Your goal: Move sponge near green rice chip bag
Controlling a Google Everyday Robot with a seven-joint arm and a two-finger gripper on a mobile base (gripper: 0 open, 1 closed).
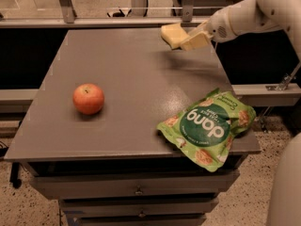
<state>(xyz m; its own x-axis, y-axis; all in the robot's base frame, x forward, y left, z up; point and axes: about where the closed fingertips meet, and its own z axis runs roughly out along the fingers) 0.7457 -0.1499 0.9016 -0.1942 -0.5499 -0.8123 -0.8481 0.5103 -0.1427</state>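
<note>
Camera view — gripper (184, 40) over table's (136, 74) far edge, clenched on sponge (170, 34) — green rice chip bag (207, 126) apart

There is one sponge (170, 34), one green rice chip bag (209, 126) and one apple (88, 98) on one tabletop (127, 65). One gripper (185, 40) grips the sponge above the far right corner.

Apple (88, 98) on bench (131, 69), left side, toward the front. Bag (209, 126) on front right corner, its near end hanging over the bench's front edge. Apple and bag well apart. Gripper (187, 40) above far right corner, arm (244, 18) reaching in from the right. Sponge (171, 35) between the jaws, off the surface, well behind the bag. Drawers (136, 189) under the bench.
</note>
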